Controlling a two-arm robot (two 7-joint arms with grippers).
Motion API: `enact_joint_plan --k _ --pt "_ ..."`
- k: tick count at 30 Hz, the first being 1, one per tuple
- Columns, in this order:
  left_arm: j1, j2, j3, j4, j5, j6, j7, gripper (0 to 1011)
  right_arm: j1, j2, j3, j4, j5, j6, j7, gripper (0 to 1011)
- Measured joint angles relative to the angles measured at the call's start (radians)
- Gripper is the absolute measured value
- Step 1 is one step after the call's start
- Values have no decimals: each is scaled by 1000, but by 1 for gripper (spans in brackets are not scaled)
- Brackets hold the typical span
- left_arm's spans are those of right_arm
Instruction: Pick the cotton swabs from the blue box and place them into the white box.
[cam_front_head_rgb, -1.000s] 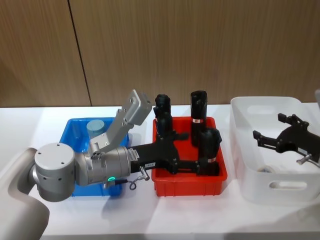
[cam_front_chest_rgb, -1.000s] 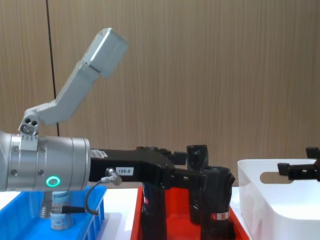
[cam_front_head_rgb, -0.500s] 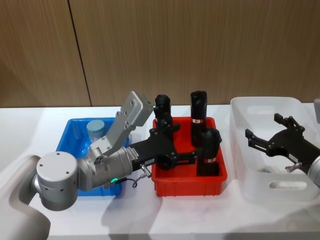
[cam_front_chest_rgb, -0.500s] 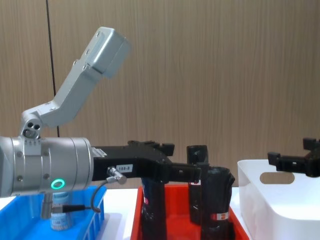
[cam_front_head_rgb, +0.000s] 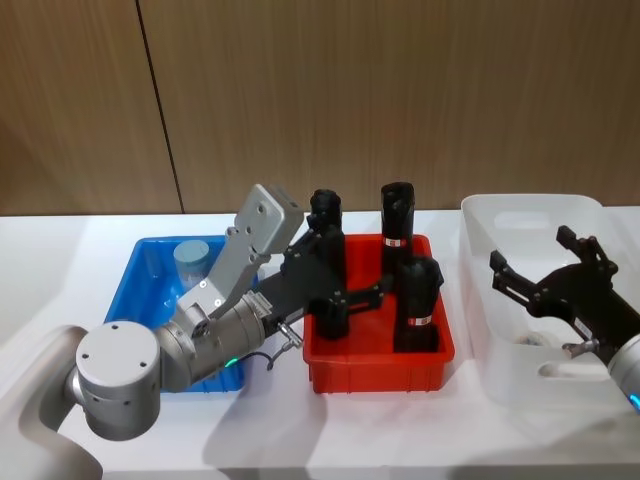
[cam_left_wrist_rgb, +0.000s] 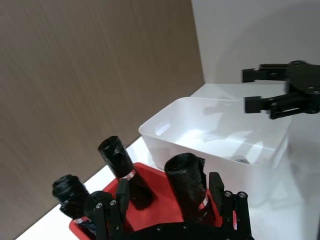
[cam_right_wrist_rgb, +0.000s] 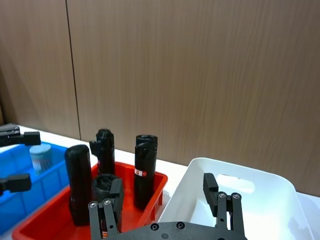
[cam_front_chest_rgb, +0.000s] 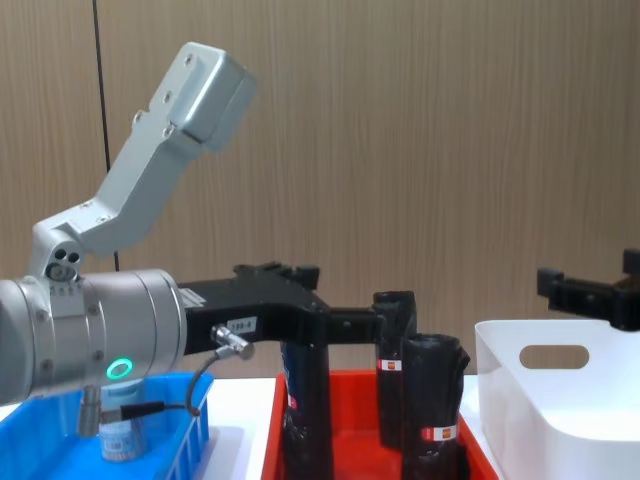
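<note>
A cotton swab jar (cam_front_head_rgb: 191, 258) with a pale blue lid stands at the far end of the blue box (cam_front_head_rgb: 150, 268); it also shows low in the chest view (cam_front_chest_rgb: 120, 438) and far off in the right wrist view (cam_right_wrist_rgb: 40, 156). My left gripper (cam_front_head_rgb: 352, 264) hangs open and empty over the red crate, to the right of the blue box, its fingers (cam_front_chest_rgb: 300, 272) spread wide. The right gripper (cam_front_head_rgb: 532, 252) is open and empty above the white box (cam_front_head_rgb: 560, 378). A small round object (cam_left_wrist_rgb: 242, 160) lies on the white box's floor; I cannot tell what it is.
A red crate (cam_front_head_rgb: 380, 367) sits between the two boxes and holds four upright black rolls (cam_front_head_rgb: 397, 218) with red labels, right under the left gripper. All stand on a white table (cam_front_head_rgb: 400, 440) before a wooden wall.
The left gripper has risen and drawn back toward the blue box, tilting up over the red crate. The right gripper has lifted higher above the white box. Both stayed open.
</note>
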Motion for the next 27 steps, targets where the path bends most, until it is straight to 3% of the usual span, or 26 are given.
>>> enact_joint_plan --k 9,27 --pt "29 7 8 -40 12 -20 120 1004 -53 -15 3 -64 6 -15 -63 1002" --pt "89 19 23 -121 37 -60 358 1004 -57 -17 2 -69 7 -16 -68 1002"
